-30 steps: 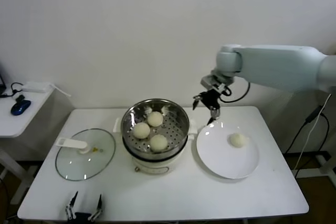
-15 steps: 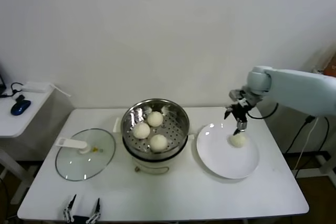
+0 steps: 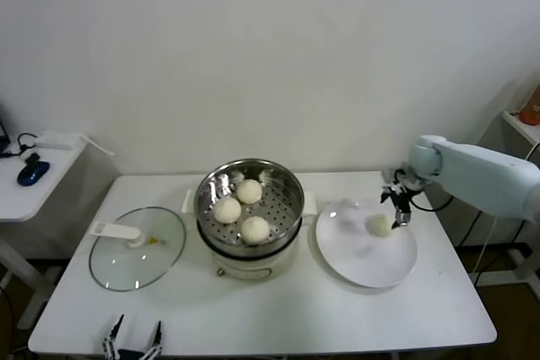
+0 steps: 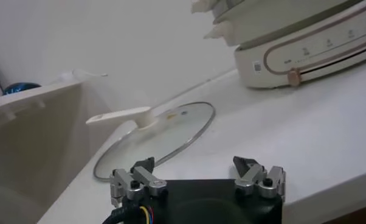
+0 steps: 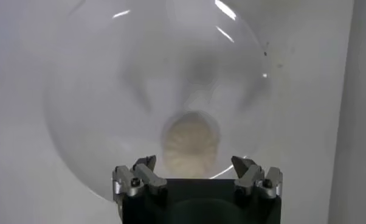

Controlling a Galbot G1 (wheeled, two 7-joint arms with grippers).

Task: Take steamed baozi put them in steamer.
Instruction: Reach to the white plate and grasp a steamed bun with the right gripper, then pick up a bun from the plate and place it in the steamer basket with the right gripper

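Three off-white baozi [image 3: 241, 208] lie in the shiny steel steamer [image 3: 287, 185] on its cream cooker base in the middle of the table. A fourth baozi [image 3: 380, 224] lies on the white plate [image 3: 363, 263] to the steamer's right. My right gripper [image 3: 400, 209] is open and empty just above and right of that baozi. In the right wrist view the baozi [image 5: 190, 145] lies between the spread fingers of the right gripper [image 5: 196, 164]. My left gripper [image 3: 132, 341] is open and empty, parked at the table's front left edge; in its own wrist view [image 4: 196, 164] it faces the glass lid.
A glass lid [image 3: 137, 247] with a white handle lies flat left of the steamer, also in the left wrist view [image 4: 155, 131]. A small side table [image 3: 34, 176] with a blue mouse stands at the far left. The wall is close behind the table.
My right gripper has moved right from beside the steamer's rim and down over the plate, ending just above the lone baozi. The left arm has stayed put.
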